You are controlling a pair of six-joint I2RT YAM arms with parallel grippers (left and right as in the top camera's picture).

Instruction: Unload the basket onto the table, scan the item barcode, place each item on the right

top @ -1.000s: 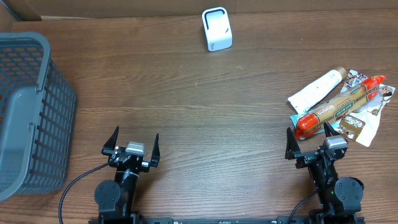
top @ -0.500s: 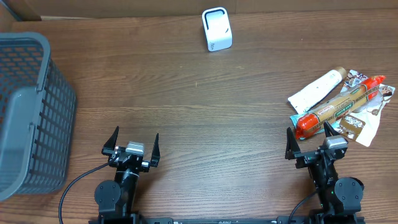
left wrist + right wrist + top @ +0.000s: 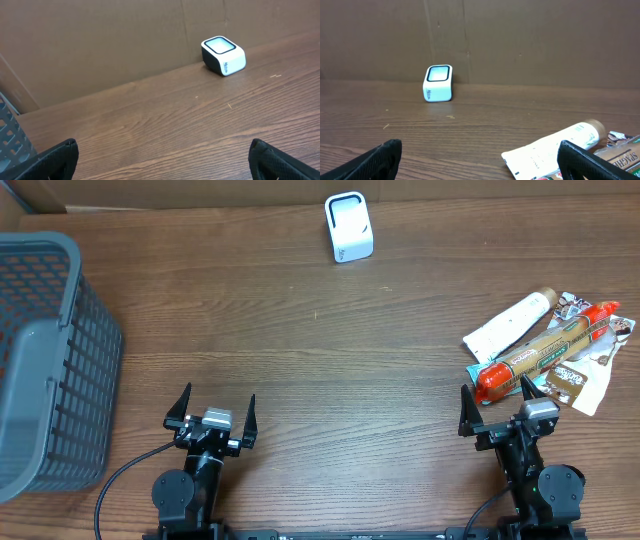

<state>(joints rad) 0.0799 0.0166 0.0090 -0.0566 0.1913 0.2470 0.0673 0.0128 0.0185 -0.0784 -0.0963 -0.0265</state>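
A white barcode scanner (image 3: 349,227) stands at the back middle of the table; it also shows as the scanner (image 3: 223,55) in the left wrist view and the scanner (image 3: 438,83) in the right wrist view. A pile of items lies at the right: a white tube (image 3: 507,327), a red-ended sausage pack (image 3: 545,351) and flat snack packets (image 3: 583,380). My right gripper (image 3: 497,402) stands open just in front of the pile, nothing between its fingers; the white tube (image 3: 555,151) lies ahead of it. My left gripper (image 3: 212,408) stands open over bare wood at the front left.
A grey mesh basket (image 3: 45,360) stands at the left edge of the table, its corner (image 3: 10,140) showing in the left wrist view. A brown cardboard wall (image 3: 520,40) closes off the back of the table.
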